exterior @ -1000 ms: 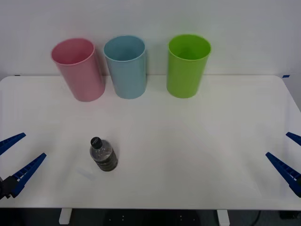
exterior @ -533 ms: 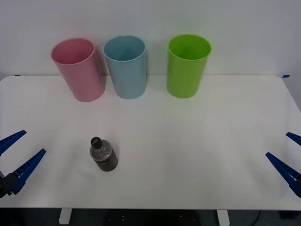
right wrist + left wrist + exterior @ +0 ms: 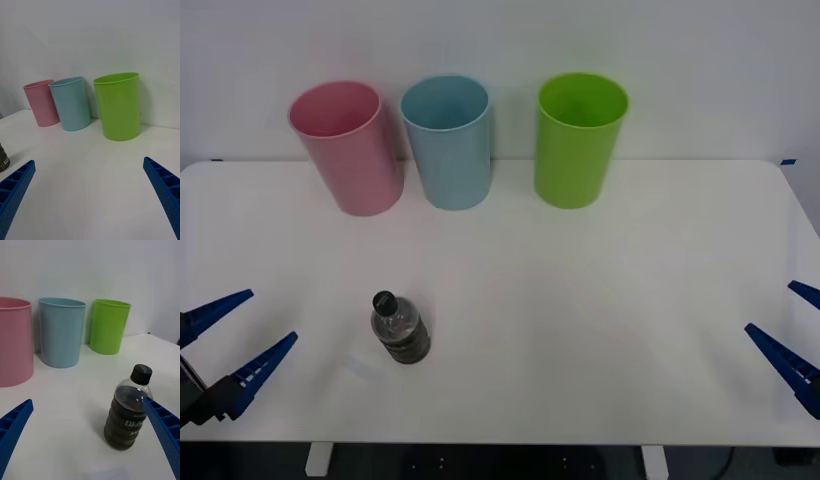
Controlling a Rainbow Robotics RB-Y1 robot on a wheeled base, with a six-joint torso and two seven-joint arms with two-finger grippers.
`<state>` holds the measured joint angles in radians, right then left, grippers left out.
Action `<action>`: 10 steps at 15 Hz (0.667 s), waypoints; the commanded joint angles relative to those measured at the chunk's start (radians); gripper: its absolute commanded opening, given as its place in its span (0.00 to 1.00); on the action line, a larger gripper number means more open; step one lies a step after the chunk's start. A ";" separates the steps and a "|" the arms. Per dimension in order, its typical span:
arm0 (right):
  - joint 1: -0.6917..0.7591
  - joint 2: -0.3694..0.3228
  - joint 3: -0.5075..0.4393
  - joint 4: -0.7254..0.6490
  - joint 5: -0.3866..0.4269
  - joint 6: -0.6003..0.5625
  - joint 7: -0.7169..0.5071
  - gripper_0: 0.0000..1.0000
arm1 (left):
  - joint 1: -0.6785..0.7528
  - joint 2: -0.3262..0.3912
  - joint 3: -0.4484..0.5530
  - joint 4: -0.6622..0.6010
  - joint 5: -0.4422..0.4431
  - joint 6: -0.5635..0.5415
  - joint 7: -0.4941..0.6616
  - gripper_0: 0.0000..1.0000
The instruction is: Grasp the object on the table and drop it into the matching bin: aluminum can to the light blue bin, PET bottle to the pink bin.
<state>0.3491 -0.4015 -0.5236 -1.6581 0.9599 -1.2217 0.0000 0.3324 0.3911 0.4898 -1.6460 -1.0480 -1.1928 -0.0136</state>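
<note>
The PET bottle (image 3: 399,330) stands upright on the white table (image 3: 580,300), front left. It is small and clear, with a black cap and dark contents. My left gripper (image 3: 270,316) is open, high over the table and to the left of the bottle, apart from it. In the left wrist view the bottle (image 3: 127,412) stands just ahead of one of the open fingers (image 3: 161,427). The pink bin (image 3: 350,150) and light blue bin (image 3: 448,145) stand side by side at the back left. My right gripper (image 3: 770,306) hangs open at the table's right edge.
A green bin (image 3: 578,140) stands to the right of the light blue one, in a row along the back wall. Bare tabletop lies between the bottle and the bins. The bottle's edge (image 3: 3,157) shows in the right wrist view.
My left gripper has shifted to the right, toward the bottle, still open. The bottle, the bins and the right arm have not moved.
</note>
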 commanded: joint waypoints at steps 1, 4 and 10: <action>0.000 0.000 0.000 0.000 0.000 0.000 0.000 1.00 | -0.013 -0.001 -0.008 0.000 -0.056 0.002 -0.003 1.00; 0.000 0.000 0.000 0.000 0.000 0.000 0.000 1.00 | -0.027 0.000 -0.028 0.000 -0.116 0.002 -0.017 1.00; 0.000 0.000 0.000 0.000 0.000 0.000 0.000 1.00 | -0.079 -0.001 -0.123 0.109 -0.115 0.002 -0.189 1.00</action>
<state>0.3491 -0.4015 -0.5236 -1.6581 0.9599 -1.2217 0.0000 0.2680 0.3908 0.3774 -1.5624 -1.1637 -1.1904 -0.1748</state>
